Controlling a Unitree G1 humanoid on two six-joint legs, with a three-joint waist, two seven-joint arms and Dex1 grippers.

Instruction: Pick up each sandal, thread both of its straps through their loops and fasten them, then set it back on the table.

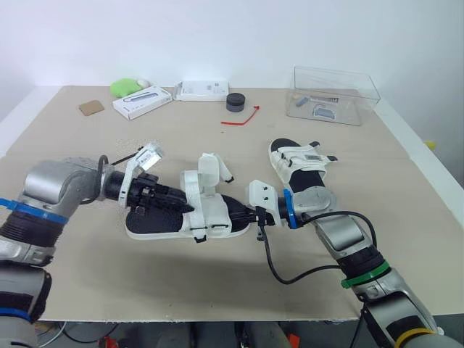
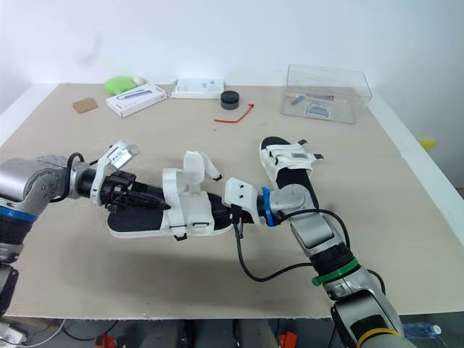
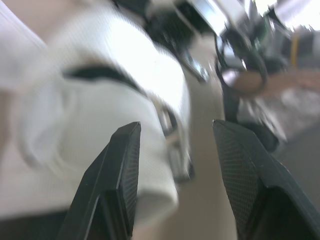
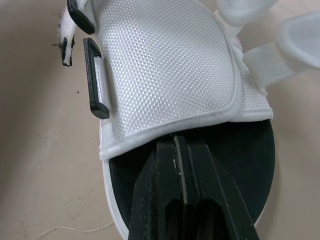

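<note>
**Two grippers at one sandal, mid-table**

One white mesh sandal with a black footbed (image 1: 210, 217) lies at mid-table, one strap standing up loose. The left gripper (image 1: 170, 199) is set at its left end with fingers spread apart. The right gripper (image 4: 179, 142) is pressed to the right end at the strap's edge, fingers closed together with nothing seen between them.

A second matching white sandal (image 1: 301, 163) lies just behind the right arm. A flat white box (image 1: 142, 101), a black puck (image 1: 235, 101), a red tie (image 1: 243, 117) and a clear plastic box (image 1: 333, 94) are ranged near the far edge, well apart from the sandals.

Bare beige tabletop (image 1: 181, 283) is left along the near edge, crossed by a black cable loop (image 1: 272, 264).
</note>
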